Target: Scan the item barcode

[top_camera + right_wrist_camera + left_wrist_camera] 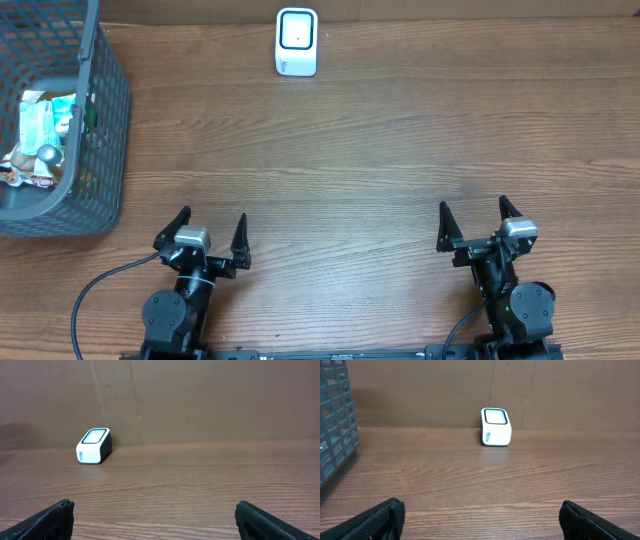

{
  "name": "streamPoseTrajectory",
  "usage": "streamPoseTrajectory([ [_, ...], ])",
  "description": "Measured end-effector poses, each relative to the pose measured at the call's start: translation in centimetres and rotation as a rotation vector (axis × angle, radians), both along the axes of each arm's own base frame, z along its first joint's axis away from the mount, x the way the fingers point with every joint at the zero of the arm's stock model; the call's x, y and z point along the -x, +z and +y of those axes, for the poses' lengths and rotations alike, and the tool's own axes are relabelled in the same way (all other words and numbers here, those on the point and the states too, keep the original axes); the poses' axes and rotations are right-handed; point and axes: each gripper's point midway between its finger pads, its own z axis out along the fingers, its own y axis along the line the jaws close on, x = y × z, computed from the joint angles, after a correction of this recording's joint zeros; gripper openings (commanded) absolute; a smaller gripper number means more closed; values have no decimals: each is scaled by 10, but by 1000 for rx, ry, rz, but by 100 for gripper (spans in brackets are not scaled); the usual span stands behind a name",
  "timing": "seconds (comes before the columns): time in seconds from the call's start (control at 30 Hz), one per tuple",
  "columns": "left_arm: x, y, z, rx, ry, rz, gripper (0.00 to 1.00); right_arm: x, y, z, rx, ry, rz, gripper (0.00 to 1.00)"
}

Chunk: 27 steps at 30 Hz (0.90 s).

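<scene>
Left hand (212,216) and right hand (474,204) gape empty; scanner (296,42) stands upright, window angled up toward them.

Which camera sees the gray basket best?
The overhead view: it looks down into the basket and shows the packets inside. The left wrist view catches only its mesh wall at the edge; the right wrist view misses it.

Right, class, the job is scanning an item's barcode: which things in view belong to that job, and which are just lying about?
Belong to the job: white scanner; packaged items; grey basket holding them; left gripper and right gripper, jaws open.
Just lying about: black cable; brown back wall.
</scene>
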Motion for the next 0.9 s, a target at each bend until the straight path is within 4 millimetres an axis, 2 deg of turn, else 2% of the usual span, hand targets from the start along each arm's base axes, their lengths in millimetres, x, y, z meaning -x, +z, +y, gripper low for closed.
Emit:
streamPoseTrajectory([
  [0.9,0,0,2,-1,11,1,100,0,0,0,0,0,0,100],
])
